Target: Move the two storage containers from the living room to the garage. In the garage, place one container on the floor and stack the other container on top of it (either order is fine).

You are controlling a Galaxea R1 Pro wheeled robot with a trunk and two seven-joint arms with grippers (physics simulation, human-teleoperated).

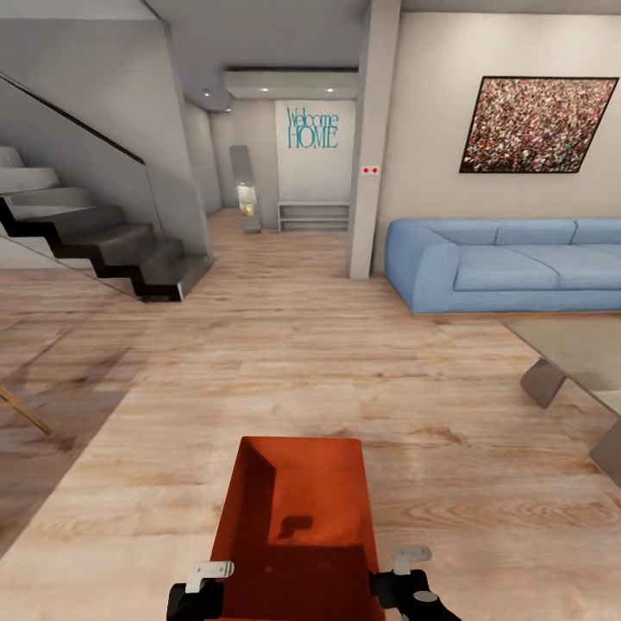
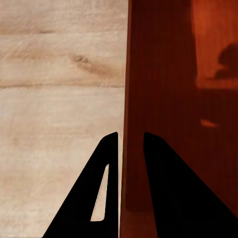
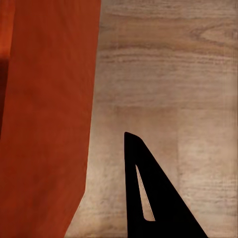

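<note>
On the far wall, teal lettering (image 1: 312,128) reads "Welcome HOME". An orange-red storage container (image 1: 297,509) hangs low and central over the wood-plank floor (image 1: 259,362), nothing inside. The left gripper (image 2: 131,141) pinches its side wall between both fingers. The right gripper (image 1: 412,565) sits at the opposite wall; whether it is clamped cannot be told.

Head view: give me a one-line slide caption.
Both grippers, left and right, carry an orange-red storage container over the wood-plank floor toward stairs and blue sofa.
</note>
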